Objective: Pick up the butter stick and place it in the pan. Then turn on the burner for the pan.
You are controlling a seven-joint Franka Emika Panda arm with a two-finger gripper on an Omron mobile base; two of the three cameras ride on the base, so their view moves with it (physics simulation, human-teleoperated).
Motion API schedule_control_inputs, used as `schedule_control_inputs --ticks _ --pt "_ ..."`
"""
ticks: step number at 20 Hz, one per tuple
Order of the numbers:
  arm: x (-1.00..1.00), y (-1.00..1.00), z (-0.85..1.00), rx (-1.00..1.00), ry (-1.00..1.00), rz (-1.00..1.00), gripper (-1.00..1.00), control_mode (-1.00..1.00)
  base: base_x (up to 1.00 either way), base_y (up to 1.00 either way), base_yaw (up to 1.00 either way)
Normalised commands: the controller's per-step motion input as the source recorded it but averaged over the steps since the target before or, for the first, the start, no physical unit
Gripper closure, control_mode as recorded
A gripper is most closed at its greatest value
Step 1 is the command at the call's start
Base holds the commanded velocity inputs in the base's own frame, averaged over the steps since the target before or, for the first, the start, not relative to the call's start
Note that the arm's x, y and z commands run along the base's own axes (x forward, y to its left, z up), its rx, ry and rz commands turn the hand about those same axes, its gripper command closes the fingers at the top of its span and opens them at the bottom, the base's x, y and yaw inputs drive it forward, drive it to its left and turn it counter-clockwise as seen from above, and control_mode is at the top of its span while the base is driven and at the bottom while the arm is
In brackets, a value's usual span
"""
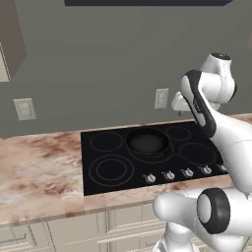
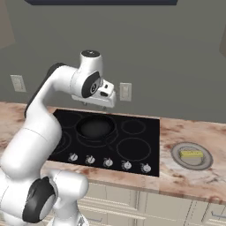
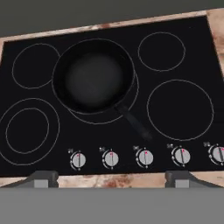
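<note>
Marble-patterned counter point(image 2: 185, 181) running under a grey wall, with pale cabinet fronts below its front edge. Black glass cooktop point(image 1: 98, 184) set into the counter, its front edge near the counter's front edge, reaching back almost to the wall. White arm bending up and over the cooktop, wrist above the cooktop's front half.

On the cooktop: large double-ring circle point(image 3: 28, 131) at the front left corner; single ring point(image 3: 180, 109) at the front right; smaller rings at the back left and back right corners. The burner point(image 3: 131, 103) under the pan at back centre, its grey lines peeking out past the pan's rim toward the front and right.

The pan point(image 3: 92, 75) sitting on that burner, round, black, dark inside, nothing in it. Handle pointing toward the cooktop's front edge, ending just short of the knobs.

Grey plate point(image 2: 176, 158) on the counter to the right of the cooktop, well apart from the pan, near the counter's front edge. The butter stick point(image 2: 191, 154) lying flat on that plate, pale yellow, near the plate's middle.

Gripper point(image 3: 111, 179) hovering above the front part of the cooktop, looking down at the pan and knobs. Fingertips point(image 3: 41, 179) spread wide apart, nothing between them, touching nothing.

Row of five small silver knobs point(image 3: 145, 157) along the cooktop's front edge, each with a red mark. White wall outlet point(image 2: 126, 92) behind the cooktop.
</note>
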Motion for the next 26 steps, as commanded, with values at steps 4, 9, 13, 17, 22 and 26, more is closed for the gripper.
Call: schedule_control_inputs --ticks 4,9,13,17,22,26 --pt "0.0 -1.0 -0.24 0.07 0.1 -0.16 -1.0 -1.0 0.0 0.0 0.0" --pt "0.0 -1.0 -0.35 0.07 0.13 -0.23 -1.0 -1.0 0.0 0.0 0.0" --pt "-0.02 -1.0 -0.43 0.1 0.17 -0.31 -1.0 -1.0 0.0 0.0 0.0" --pt "-0.05 -1.0 -0.47 0.09 0.19 -0.35 -1.0 -1.0 0.0 0.0 0.0" --pt "0.0 -1.0 -0.5 0.1 0.17 -0.33 -1.0 -1.0 0.0 0.0 0.0" --pt "0.04 -0.76 -0.36 0.02 0.06 -0.21 -1.0 -1.0 0.0 0.0 0.0"
